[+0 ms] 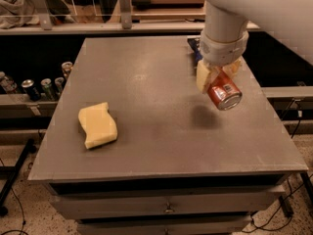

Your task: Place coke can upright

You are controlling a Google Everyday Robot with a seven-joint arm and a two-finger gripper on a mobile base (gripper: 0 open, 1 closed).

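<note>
Gripper sits over the counter, roughly 2 o'clock from its centre, hanging off the white arm. Jaws closed on the coke can, cream fingers pressed to either side of the red body. The can is tilted, not upright: the silver end faces the camera and points down toward 4 o'clock. It looks clear of the surface, with its shadow just below at 7 o'clock. Yellow sponge lies flat at 8 o'clock, well apart. A dark blue bag is partly hidden behind the arm at the back edge. Small cans stand off the counter at 9 o'clock.
</note>
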